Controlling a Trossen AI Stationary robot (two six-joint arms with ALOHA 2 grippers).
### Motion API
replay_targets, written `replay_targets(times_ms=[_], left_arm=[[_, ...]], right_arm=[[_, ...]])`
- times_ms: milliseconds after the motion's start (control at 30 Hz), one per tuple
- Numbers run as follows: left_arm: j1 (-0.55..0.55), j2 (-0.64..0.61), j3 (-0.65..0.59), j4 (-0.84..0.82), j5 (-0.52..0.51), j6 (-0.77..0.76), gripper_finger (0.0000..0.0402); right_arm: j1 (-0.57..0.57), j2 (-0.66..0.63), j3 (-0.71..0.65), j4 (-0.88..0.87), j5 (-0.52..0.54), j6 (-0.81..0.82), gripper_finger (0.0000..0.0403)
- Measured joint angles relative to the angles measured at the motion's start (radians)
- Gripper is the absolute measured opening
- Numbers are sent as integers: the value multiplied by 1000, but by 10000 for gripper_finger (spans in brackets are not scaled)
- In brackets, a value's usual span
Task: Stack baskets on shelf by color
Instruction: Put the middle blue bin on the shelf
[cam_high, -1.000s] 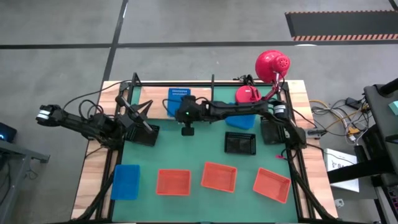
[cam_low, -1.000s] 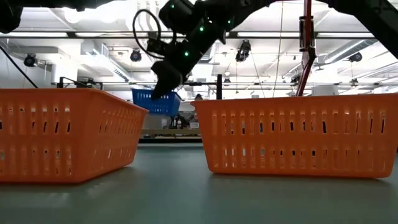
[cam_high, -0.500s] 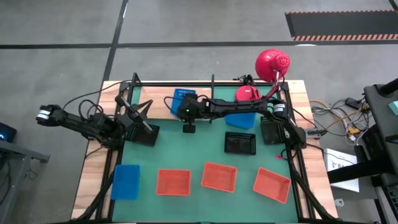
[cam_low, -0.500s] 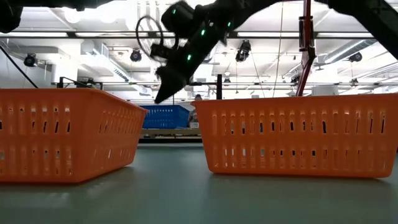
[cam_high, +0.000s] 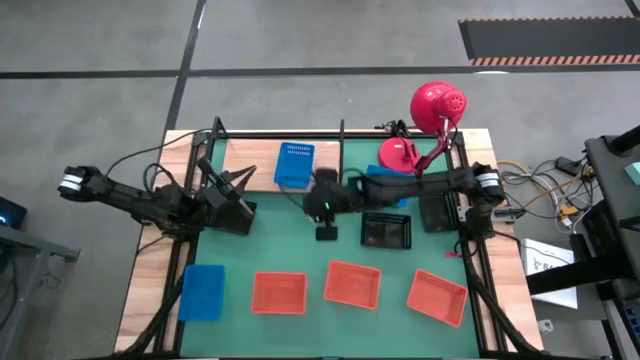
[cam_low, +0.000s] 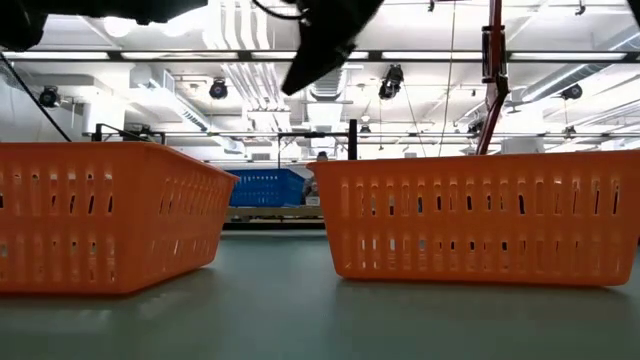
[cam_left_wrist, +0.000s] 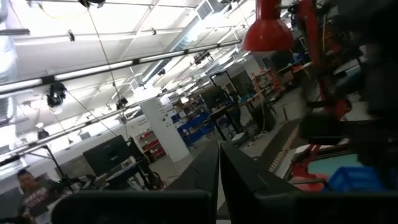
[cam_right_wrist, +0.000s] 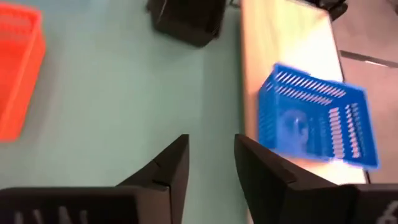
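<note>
Green matting covers the table under bright workshop lighting, with a pale wooden shelf along its far edge. Right gripper hangs above the mat just in front of that shelf, its fingers parted and empty, so the blue basket on the board sits free, apart from the fingers. A second blue basket lies partly under the right arm near the red lamp base, and a black basket rests beside it on the mat. Along the near edge sit another blue basket and three orange baskets, all unstacked (most of the sorting evidently remains). Left gripper waits at the table's left side, pinched shut on nothing. With one blue basket on the shelf, the likely next fetch is another blue one to stack on it.
</note>
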Motion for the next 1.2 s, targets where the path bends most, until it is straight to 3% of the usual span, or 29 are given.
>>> replay_targets(times_ms=[200, 400, 533, 733, 800, 1033, 1200], left_arm=[[0, 127, 65, -10, 14, -61, 0], [4, 277, 147, -67, 17, -172, 0], [21, 331, 221, -267, 33, -341, 0], [93, 367, 359, -634, 305, -553, 0], [121, 372, 405, -781, 329, -615, 0], [258, 380, 563, -1327, 310, -842, 0], [387, 413, 620, -1361, 384, -854, 0]], right_arm=[[130, -108, -179, 20, 146, 93, 75], [211, -231, -397, 136, 171, 172, 43], [243, -311, -558, 331, 206, 133, 34], [225, -398, -808, 810, 139, -111, 32], [200, -421, -867, 921, 110, -171, 32], [126, -533, -959, 1012, 100, -242, 32], [125, -584, -973, 967, 99, -217, 32]])
